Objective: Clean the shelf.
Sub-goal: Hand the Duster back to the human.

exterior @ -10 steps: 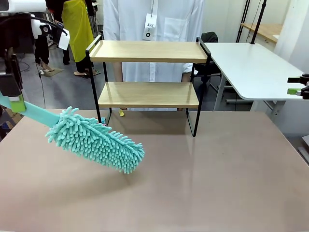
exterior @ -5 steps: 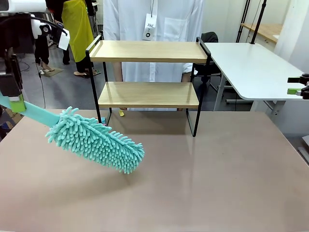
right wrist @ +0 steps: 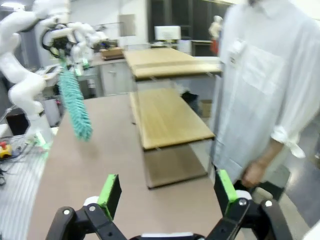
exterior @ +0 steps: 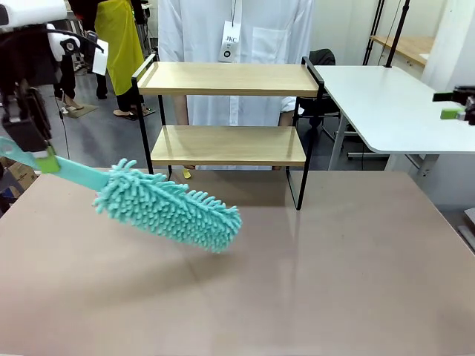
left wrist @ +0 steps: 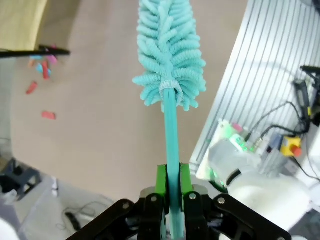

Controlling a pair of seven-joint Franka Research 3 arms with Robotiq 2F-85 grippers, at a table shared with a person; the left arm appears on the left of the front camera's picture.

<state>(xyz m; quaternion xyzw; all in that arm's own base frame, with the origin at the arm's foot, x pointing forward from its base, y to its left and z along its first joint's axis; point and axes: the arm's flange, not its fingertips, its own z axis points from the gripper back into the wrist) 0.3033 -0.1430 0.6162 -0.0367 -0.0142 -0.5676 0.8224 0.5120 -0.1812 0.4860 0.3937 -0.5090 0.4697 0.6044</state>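
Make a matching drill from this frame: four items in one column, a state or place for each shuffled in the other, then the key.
Column 1
1. left hand
2. right hand
3. duster head
4. shelf

Column 2
A. open, holding nothing
B. standing at the table's far edge, in front of the person, both boards bare
C. shut on the teal handle
D. in the air above the table, lower than the bottom board, in front of the shelf's left end

Pairs: 1-C, 2-A, 3-D, 4-B
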